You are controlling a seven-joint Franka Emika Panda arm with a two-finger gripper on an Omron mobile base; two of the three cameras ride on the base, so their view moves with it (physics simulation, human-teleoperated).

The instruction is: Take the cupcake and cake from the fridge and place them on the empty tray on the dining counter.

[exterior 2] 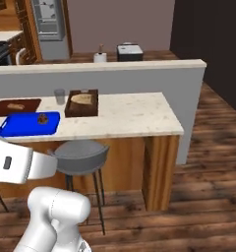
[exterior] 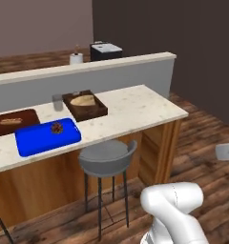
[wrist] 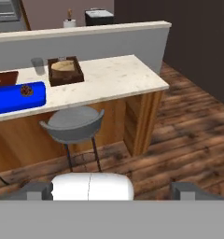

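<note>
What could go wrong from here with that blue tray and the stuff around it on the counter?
The blue tray sits close to the counter's front edge, so a push while setting something down could slide it off. Only one small dark treat lies on it; the second item may get forgotten. The stool below could block the open gripper coming back.

Dark brown raised-rim tray (exterior: 85, 106) holding bread (exterior: 83, 100), near mid-bench. Small grey glass (exterior: 57, 102) just left of it. Flat brown board (exterior: 14, 122) with a hot dog (exterior: 10, 121) farther left. Grey bar stool (exterior: 106, 159) on the wooden floor (exterior: 202, 138). Beyond the ledge: black box appliance (exterior: 106, 50), white paper towel roll (exterior: 76, 58).
</note>
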